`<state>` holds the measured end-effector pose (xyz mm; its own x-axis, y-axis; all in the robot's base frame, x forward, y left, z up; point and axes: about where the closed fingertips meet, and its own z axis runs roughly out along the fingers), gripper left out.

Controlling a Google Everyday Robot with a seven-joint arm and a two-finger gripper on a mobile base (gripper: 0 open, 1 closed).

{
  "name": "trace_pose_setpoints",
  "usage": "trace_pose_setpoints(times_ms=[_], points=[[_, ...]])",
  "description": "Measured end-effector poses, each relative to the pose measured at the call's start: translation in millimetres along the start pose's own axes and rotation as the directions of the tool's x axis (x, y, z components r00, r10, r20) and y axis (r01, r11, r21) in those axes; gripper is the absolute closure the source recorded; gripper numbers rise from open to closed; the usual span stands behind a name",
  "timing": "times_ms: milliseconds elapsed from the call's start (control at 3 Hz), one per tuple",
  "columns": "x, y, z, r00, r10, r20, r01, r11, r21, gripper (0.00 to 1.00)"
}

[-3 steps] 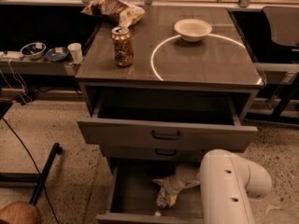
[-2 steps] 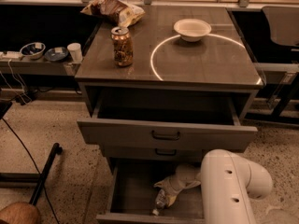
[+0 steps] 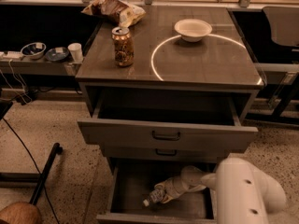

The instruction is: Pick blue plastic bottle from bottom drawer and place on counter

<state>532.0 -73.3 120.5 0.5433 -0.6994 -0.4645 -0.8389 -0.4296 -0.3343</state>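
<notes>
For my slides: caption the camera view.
Gripper at the blue plastic bottle inside the open bottom drawer; counter above.

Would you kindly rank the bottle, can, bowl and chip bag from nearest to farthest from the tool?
The tool is down in the bottom drawer.
1. Bottle, at the tool, in that drawer.
2. Can, front left of the counter.
3. Bowl, farther back.
4. Chip bag, back left corner.

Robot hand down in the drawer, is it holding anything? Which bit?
Cannot tell for sure: the hand sits over the base end of the small clear plastic bottle with a white cap, lying in the grey bottom drawer.
</notes>
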Motion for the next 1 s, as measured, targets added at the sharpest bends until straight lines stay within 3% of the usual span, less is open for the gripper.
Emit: trace_pose_setpoints(times_ms=[333, 667, 1000], points=[[-32.7, 14.5, -0.2, 0.969, 0.085, 0.233, -0.126, 0.9779, 0.167, 1.00], [-39.9, 15.6, -3.3, 0.958, 0.090, 0.271, -0.146, 0.9699, 0.195, 1.00], [-39.9, 15.5, -3.4, 0.958, 0.090, 0.271, -0.146, 0.9698, 0.195, 1.00]])
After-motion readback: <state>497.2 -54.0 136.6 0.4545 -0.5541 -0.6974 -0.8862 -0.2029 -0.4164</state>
